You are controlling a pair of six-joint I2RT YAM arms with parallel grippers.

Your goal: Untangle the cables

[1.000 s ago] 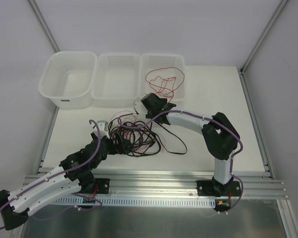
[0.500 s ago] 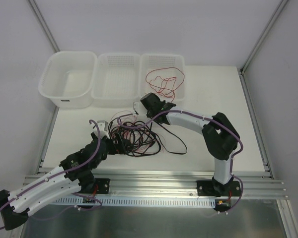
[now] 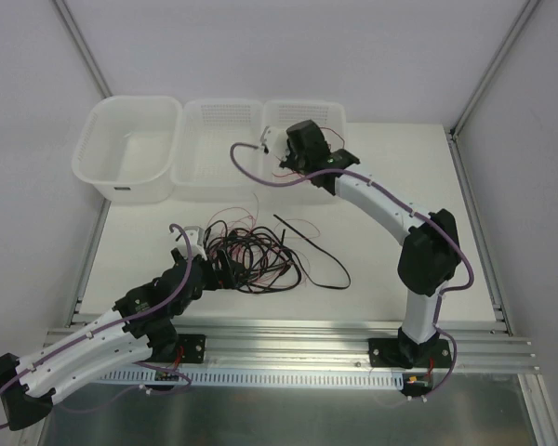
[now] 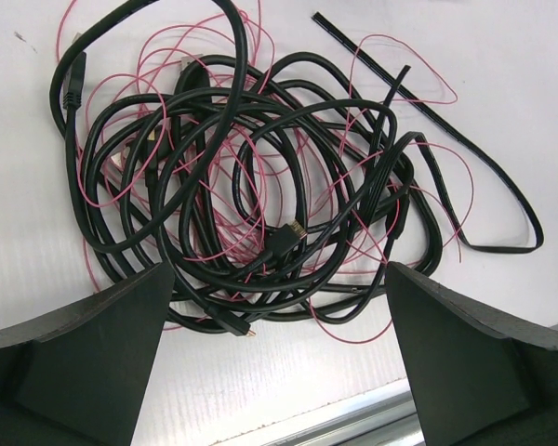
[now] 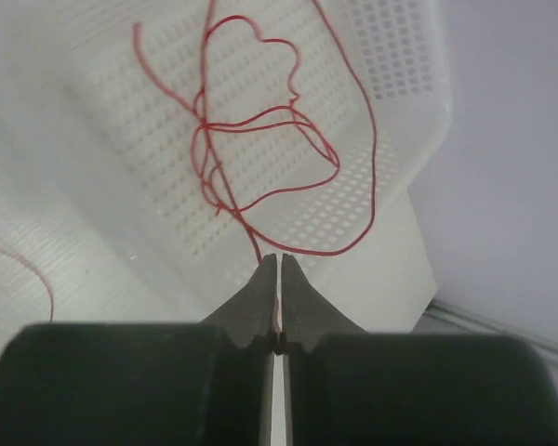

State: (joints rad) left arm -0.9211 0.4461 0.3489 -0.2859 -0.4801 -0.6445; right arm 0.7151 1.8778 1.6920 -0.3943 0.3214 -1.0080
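Shut claw (image 5: 279, 266) pinches red wire (image 5: 205, 130) above perforated basket (image 5: 391, 56).

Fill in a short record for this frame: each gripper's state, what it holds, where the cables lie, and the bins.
left gripper: open, holding nothing, poised over the tangle
right gripper: shut on a thin pink wire, above the right basket
tangle: black cables and pink wires knotted together on the table, in front of the bins
red wire: loose loops inside the right basket
bins: left tub, middle basket and right basket in a row at the far edge
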